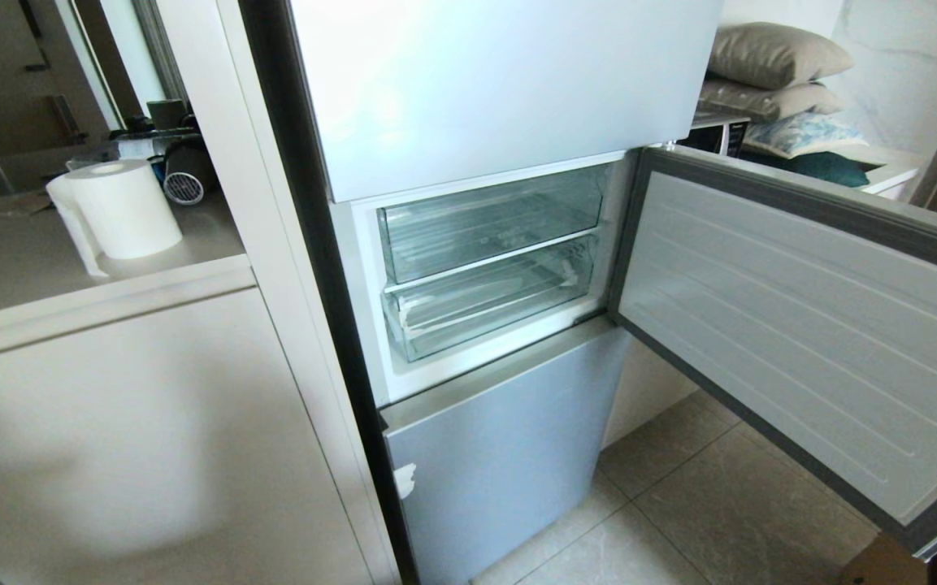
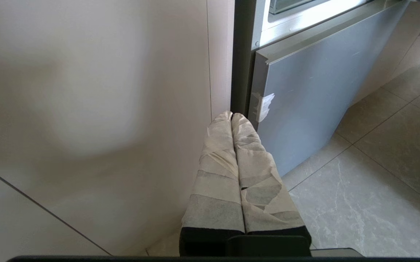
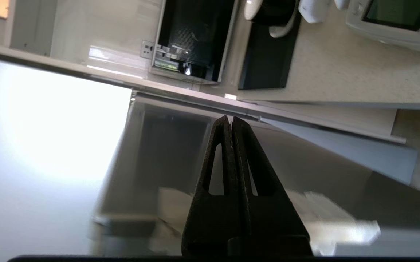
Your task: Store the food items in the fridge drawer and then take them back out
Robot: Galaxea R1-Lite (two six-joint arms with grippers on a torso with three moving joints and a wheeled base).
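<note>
Both pincers, the tape-wrapped left gripper (image 2: pixel 231 115) and black right gripper (image 3: pixel 230 118), are sitting pressed together, empty. Beyond, the pale blue-silver fridge (image 1: pixel 509 89) is standing open, its lower clear ribbed plastic drawer (image 1: pixel 488 302) pushed in; no food showing, storing seemingly unstarted.

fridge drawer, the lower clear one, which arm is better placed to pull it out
Probably right: the right tool, shut, is up beside the fridge; the left tool, shut, hangs low, below the fridge drawer.
</note>
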